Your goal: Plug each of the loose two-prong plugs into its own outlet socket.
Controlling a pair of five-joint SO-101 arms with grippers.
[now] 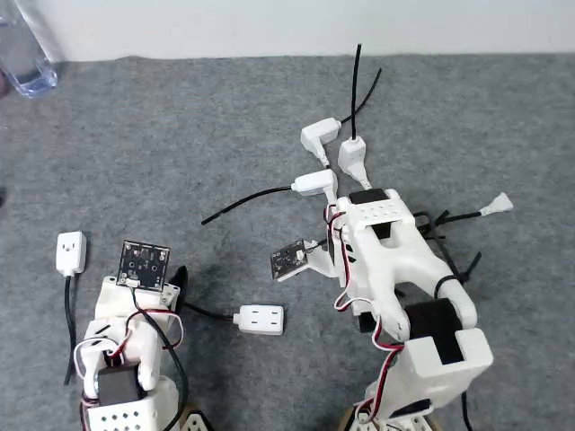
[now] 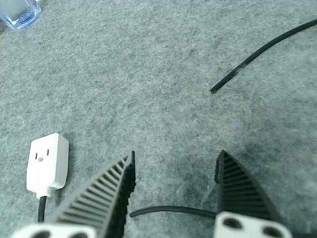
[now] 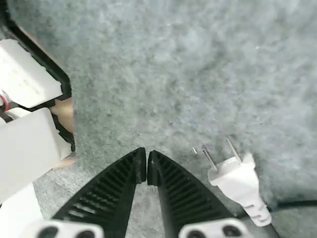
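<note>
The right tool (image 3: 147,158) is pinched shut on nothing, its tips meeting just beside a white plug (image 3: 235,181) that lies flat on the grey bench (image 3: 208,64) with both prongs bare. The likeliest slip from here is a nudge. Unless the jaws spread before they go down, a tip would shove the plug aside on the felt, or they would close on the thin prongs rather than the body and bend them. I cannot tell which plug in the high view this one is. Three plugs (image 1: 352,160) lie bunched near the right arm (image 1: 395,260) with black leads (image 1: 252,199) crossing, so lifting one may drag a neighbour. The left tool (image 2: 176,156) gapes wide and empty over a black cord (image 2: 173,212) that runs between its fingers (image 2: 114,188), with a single outlet (image 2: 47,161) off to one side. A careless close would catch the cord, not the outlet. That cord seems to lead to a strip (image 1: 260,319) lying between the arms. Outlet and strip both lie loose and well apart from the plugs. I judge that pushing prongs in will simply slide them unless the other arm pins them, and a tilted plug would miss the slots.
</note>
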